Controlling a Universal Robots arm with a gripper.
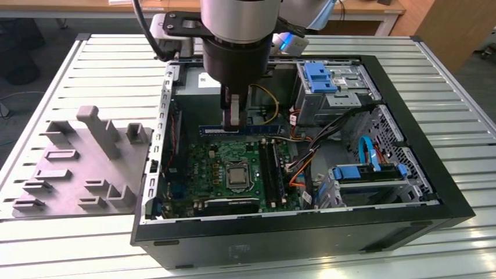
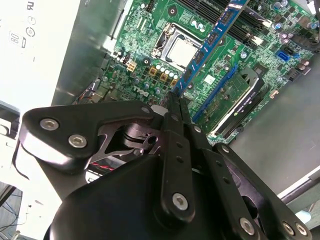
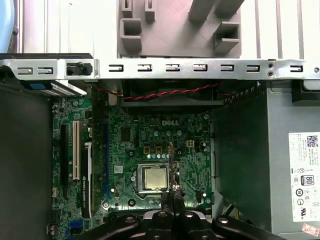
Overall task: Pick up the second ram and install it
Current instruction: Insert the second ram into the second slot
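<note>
The claw [image 1: 232, 124] is clamped on the second ram [image 1: 262, 128] above the motherboard [image 1: 209, 165], covering the stick's middle section.

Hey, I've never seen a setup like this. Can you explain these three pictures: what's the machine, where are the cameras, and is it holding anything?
The machine is a single robot arm with a gripper at its end. It hangs over an open computer case that lies on a slatted metal table. The exterior view is taken from a camera off the arm. Both wrist views come from cameras riding on the arm, looking into the case at the green motherboard. The gripper is shut on the second ram, a slim blue stick held above the board. A grey plastic holder lies beside the case, at the exterior view's left.
</note>
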